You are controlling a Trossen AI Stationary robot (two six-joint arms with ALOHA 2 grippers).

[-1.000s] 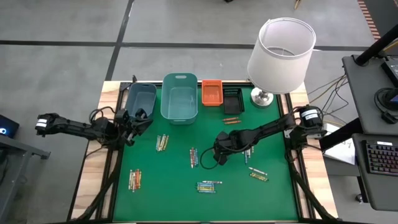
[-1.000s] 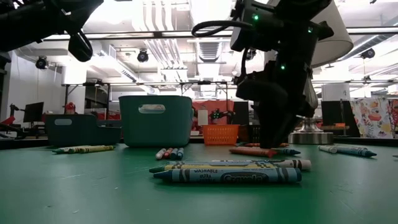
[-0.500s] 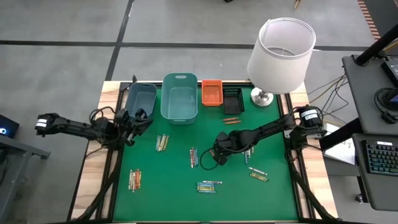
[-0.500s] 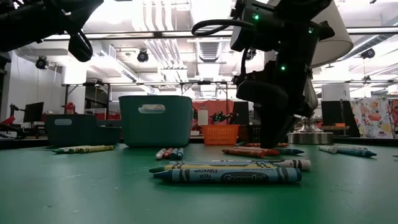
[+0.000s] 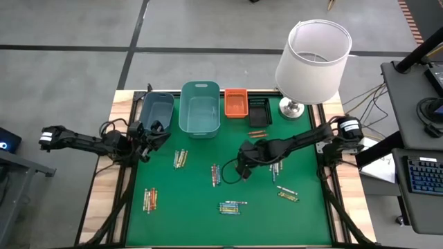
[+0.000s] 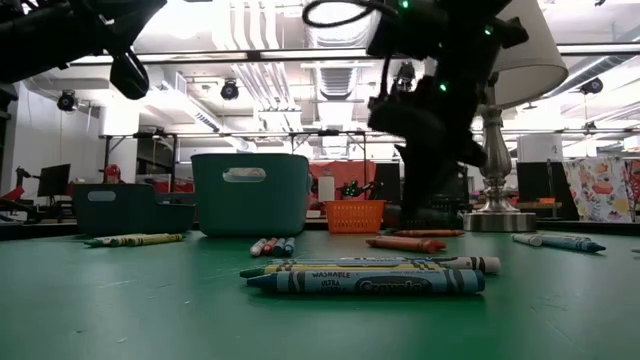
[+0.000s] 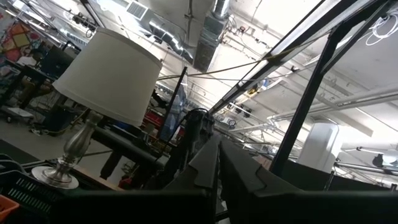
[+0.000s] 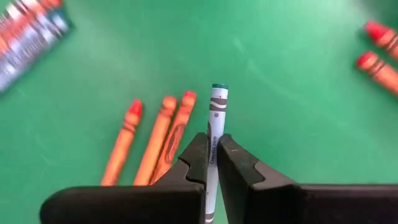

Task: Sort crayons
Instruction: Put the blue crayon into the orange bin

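From above, the right gripper hangs over the middle of the green-covered counter, with small bundles of paper-wrapped crayons scattered around it. The left gripper waits at the counter's left edge, beside a dark slate-blue plastic bin. Next along the far edge stand a larger teal plastic bin, a small orange mesh basket, a black mesh basket and a white-shaded table lamp on a metal base.

At counter height, a bundle of crayons lies nearest the lens, the right arm rising clear of the surface behind it, and an orange-red crayon lying below it.

The left wrist view looks up past that gripper's dark fingers, pressed together with nothing between them, toward the lamp and ceiling pipes.

The right wrist view shows that gripper clamped on a white-wrapped crayon with a teal tip, held above the green surface. Three orange crayons lie together below it, other crayons at the corners.
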